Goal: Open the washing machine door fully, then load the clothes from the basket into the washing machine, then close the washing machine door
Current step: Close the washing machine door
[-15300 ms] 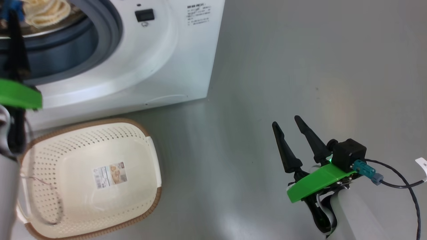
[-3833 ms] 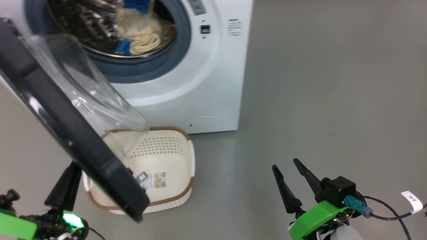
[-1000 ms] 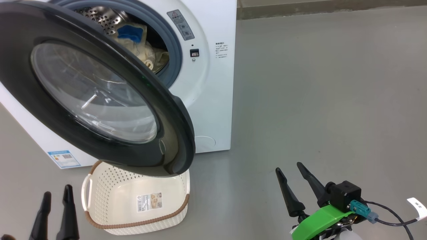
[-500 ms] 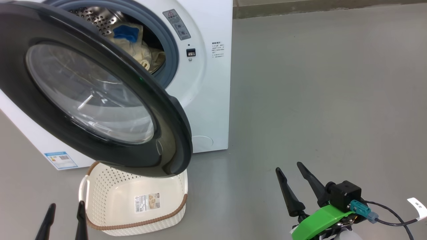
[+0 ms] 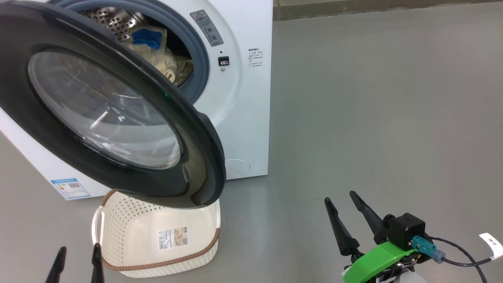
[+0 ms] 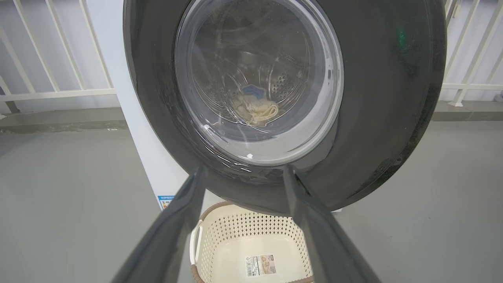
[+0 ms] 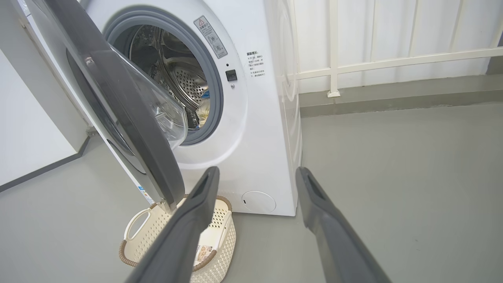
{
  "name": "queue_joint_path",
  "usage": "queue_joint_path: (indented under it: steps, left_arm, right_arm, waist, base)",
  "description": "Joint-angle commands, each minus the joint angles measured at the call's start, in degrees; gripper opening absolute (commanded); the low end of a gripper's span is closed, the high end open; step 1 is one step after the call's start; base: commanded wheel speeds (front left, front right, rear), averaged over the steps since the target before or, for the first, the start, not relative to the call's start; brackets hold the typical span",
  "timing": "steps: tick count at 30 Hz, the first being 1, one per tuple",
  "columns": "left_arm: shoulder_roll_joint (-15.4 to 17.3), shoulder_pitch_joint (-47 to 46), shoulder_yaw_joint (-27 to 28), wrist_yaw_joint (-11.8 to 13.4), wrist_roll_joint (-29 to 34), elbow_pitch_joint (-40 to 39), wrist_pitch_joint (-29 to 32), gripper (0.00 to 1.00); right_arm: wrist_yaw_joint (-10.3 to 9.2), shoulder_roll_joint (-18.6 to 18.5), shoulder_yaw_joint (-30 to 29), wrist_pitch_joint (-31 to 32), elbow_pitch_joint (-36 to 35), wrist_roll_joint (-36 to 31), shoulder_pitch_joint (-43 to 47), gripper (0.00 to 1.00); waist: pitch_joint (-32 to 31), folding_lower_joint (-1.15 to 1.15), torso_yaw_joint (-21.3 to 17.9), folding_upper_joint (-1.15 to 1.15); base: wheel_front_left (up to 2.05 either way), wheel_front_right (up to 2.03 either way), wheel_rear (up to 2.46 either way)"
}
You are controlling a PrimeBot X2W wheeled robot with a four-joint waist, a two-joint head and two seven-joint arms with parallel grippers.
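1. You are looking at a grey floor (image 5: 373, 118); a white railing (image 7: 393, 59) runs behind the machine in the wrist views.
2. Lower left, your left gripper (image 5: 79, 247) is held well above and short of the basket, fingers spread wide and holding nothing.
3. The basket (image 5: 129, 214) sits on the floor before the machine, partly under the door, with a printed label (image 5: 173, 237) on its bottom.
4. The washing machine door (image 5: 98, 106) stands partway open, hinged at the left, its glass bowl turned toward the opening.
5. The clothes (image 5: 165, 59), cream with blue trim, lie inside the steel drum (image 5: 110, 21).
6. The white washing machine (image 5: 247, 118) stands square on the floor.
7. Lower right, your right gripper (image 5: 338, 197) is well apart from the machine, fingers spread and empty.
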Motion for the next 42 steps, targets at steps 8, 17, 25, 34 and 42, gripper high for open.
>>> queue_joint_path:
  steps: [8, 17, 25, 34, 42]
  left_arm:
    - [0.3, -1.9, 2.4, -0.2, 0.7, -0.9, -0.5, 1.00]
    - [-0.1, -1.7, 2.9, -0.2, 0.6, -0.7, -0.5, 1.00]
    - [-0.6, -2.3, 3.0, -0.2, -1.8, -0.7, -0.5, 1.00]
    - [-0.8, -2.9, 1.3, -0.2, -2.6, 0.1, -0.5, 1.00]
    - [-0.9, -3.2, 0.6, -0.2, -3.0, 0.8, -0.5, 1.00]
  right_arm:
    - [0.17, 0.3, 0.7, -0.7, -1.5, -0.4, -0.8, 1.00]
    - [0.17, 0.3, -1.3, -0.7, -3.7, -0.2, -0.9, 0.00]
    - [0.17, 0.3, -3.2, -0.7, -22.5, 0.2, -0.8, 0.00]
    - [0.17, 0.3, 6.5, -0.7, -37.8, -3.7, -3.0, 0.00]
    - [0.17, -2.4, 17.4, -0.7, -37.6, -3.6, -6.1, 0.00]
  waist:
    - [0.2, 0.00, 0.2, 0.00]
    - [0.1, 0.00, 0.5, 0.00]
    - [1.0, 0.00, 0.8, 0.00]
    - [1.9, 0.00, 3.0, 0.00]
    - [2.7, 0.00, 6.6, 0.00]
  base:
    - [0.00, 0.00, 0.00]
    - [0.00, 0.00, 0.00]
    - [0.00, 0.00, 0.00]
    - [0.00, 0.00, 0.00]
    - [0.00, 0.00, 0.00]
